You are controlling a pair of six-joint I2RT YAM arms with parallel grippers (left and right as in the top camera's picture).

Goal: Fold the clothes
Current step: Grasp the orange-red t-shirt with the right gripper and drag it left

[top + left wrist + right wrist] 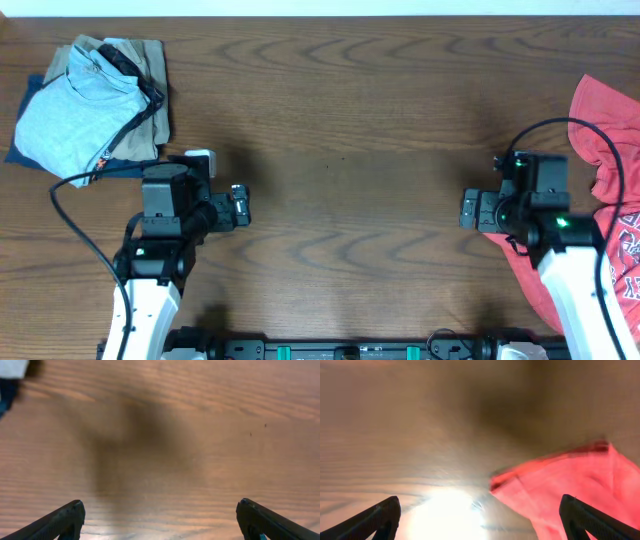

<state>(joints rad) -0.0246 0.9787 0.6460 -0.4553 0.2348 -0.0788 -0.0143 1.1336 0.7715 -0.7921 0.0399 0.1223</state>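
The coral-red T-shirt lies crumpled at the table's right edge, partly under my right arm, with white lettering showing near the bottom right. In the right wrist view a corner of the coral-red T-shirt lies on the wood between my open fingers, toward the right one. My right gripper is open and empty, just left of the shirt. My left gripper is open and empty over bare wood, far from the shirt.
A pile of folded garments sits at the back left: a light blue shirt on top of a tan garment and something dark. A black cable loops beside the left arm, another above the right arm.
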